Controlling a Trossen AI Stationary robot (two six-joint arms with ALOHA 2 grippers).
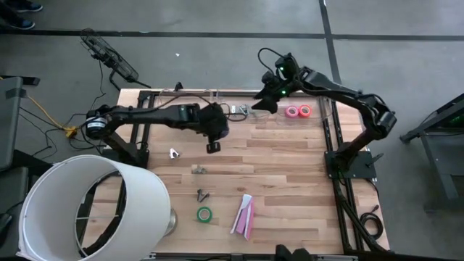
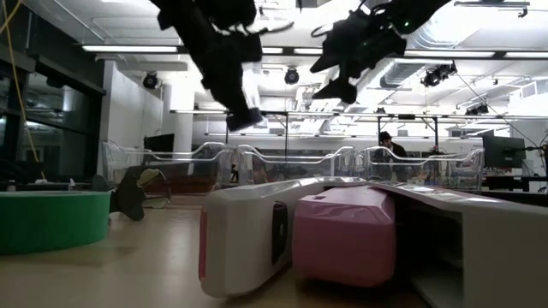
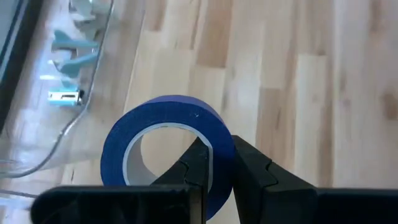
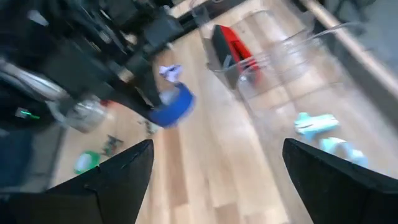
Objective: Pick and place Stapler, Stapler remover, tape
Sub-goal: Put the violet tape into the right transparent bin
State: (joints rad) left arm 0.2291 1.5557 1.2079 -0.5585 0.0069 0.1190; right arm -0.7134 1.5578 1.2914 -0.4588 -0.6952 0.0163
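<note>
My left gripper (image 1: pixel 212 146) hangs above the middle of the table, shut on a purple-blue tape roll (image 3: pixel 163 149). The roll also shows in the right wrist view (image 4: pixel 174 106). My right gripper (image 1: pixel 264 102) is open and empty, above the far edge by the clear tray (image 1: pixel 322 119). In the tray lie a red-orange roll (image 1: pixel 292 111) and a pink roll (image 1: pixel 305 111). A green roll (image 1: pixel 204 214) lies flat near the front edge. Beside it lies a pink and white stapler (image 1: pixel 244 215). Small staple removers (image 1: pixel 202 194) lie on the wood. My left gripper pinches the roll's wall (image 3: pixel 219 163) between its two fingers, one finger (image 3: pixel 198 163) inside the ring and one (image 3: pixel 252 171) outside it. The fingers come from above, pointing down. The roll hangs lifted clear of the table.
A big white cylinder (image 1: pixel 87 206) lies on its side at the near left corner. In the tray are a red stapler (image 4: pixel 227 43) and teal staple removers (image 4: pixel 317 124). More small removers (image 1: pixel 174 153) lie left of centre. There is bare wood at the right half.
</note>
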